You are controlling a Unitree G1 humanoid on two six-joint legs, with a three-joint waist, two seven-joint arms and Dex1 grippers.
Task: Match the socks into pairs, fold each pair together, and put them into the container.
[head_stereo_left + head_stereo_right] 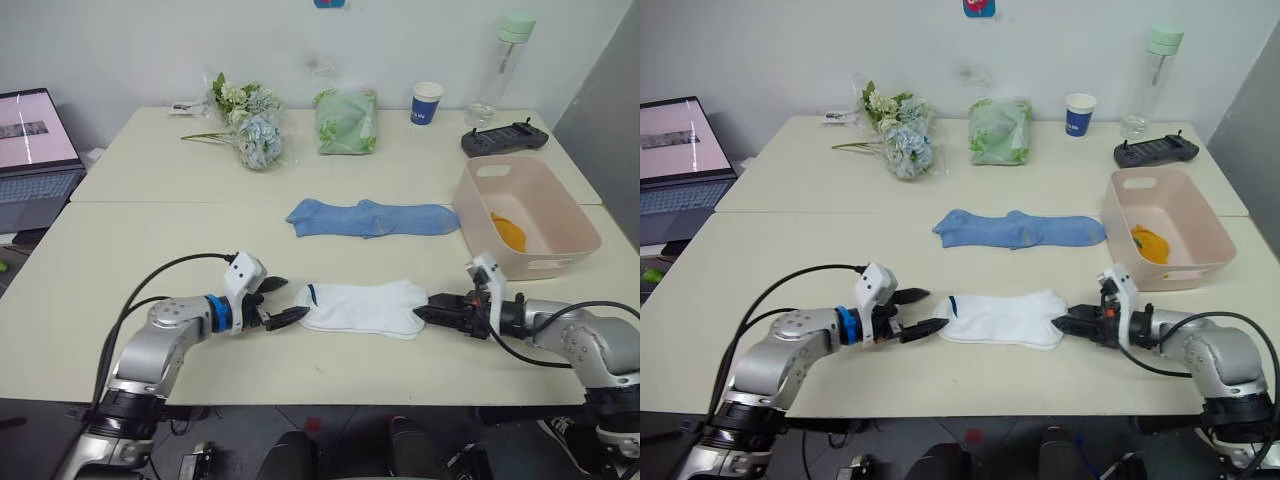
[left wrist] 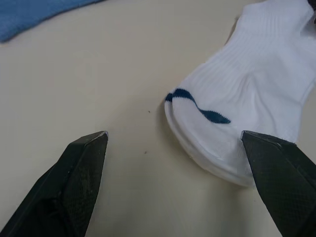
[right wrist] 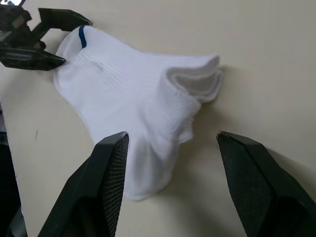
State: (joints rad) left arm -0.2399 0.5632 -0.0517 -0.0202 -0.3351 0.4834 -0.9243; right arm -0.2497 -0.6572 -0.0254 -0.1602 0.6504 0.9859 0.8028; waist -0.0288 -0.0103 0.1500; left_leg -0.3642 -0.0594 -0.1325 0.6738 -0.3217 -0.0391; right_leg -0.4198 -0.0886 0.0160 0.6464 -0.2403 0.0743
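In front of the pink tub [image 1: 560, 210], near the table's [image 1: 150, 210] front edge, lie the white socks [image 1: 362, 306], stacked flat with a small dark blue mark at one end. The left gripper [image 1: 279, 301] sits right at that marked end with its 2 black fingers spread wide, 1 finger tip just touching the sock edge. The right gripper [image 1: 424, 308] sits at the other end of the white socks, partly open and holding nothing. The 2 blue socks [image 1: 373, 217] lie just to the left of the tub, flat, one on top of the other. Inside the tub rests a yellow sock bundle [image 1: 509, 232]. Behind the tub stand a blue paper cup [image 1: 426, 103], a clear bottle [image 1: 500, 68] and a black controller [image 1: 504, 138].
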